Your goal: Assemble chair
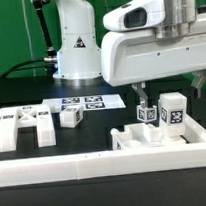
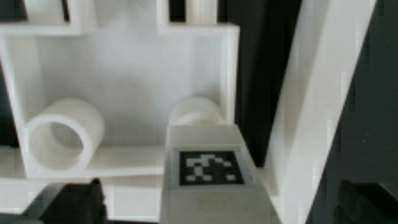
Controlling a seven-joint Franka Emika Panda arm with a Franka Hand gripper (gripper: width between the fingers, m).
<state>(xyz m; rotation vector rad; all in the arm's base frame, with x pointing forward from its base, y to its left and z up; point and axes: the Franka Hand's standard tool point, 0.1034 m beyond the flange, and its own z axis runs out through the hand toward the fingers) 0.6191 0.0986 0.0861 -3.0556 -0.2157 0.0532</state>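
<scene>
Pincer (image 1: pixel 169 90): fingers spread wide, clamped on nothing visible, hanging just above the parts.

Markings: every tag is a black-and-white square pattern with no letters. The robot base (image 1: pixel 77 48), far behind the pincer, bears a black triangle mark, too small to read.

Count of chair pieces, exterior view:
- Two are at the pincer: a tagged cube at one fingertip and just beside it, between the lines of its fingers, a taller tagged block (image 1: pixel 174 110).
- One flat panel (image 1: pixel 134 139) lies below and in front of these.
- Two sit well off toward the exterior view's left: a large blocky piece (image 1: pixel 21 127) and a small cube (image 1: pixel 72 115).

The marker board (image 1: pixel 86 102) lies flat beyond the small cube and carries several tags.

Edges: the border frame (image 1: pixel 96 168) boxes in the panel corner beneath the pincer, so room is tight there. Bare dark table (image 1: pixel 93 132) lies open toward the left.

Wrist view: one tagged piece (image 2: pixel 210 165) sits under the pincer, the taller block. It stands against the panel (image 2: pixel 125 70), which shows two round features.
</scene>
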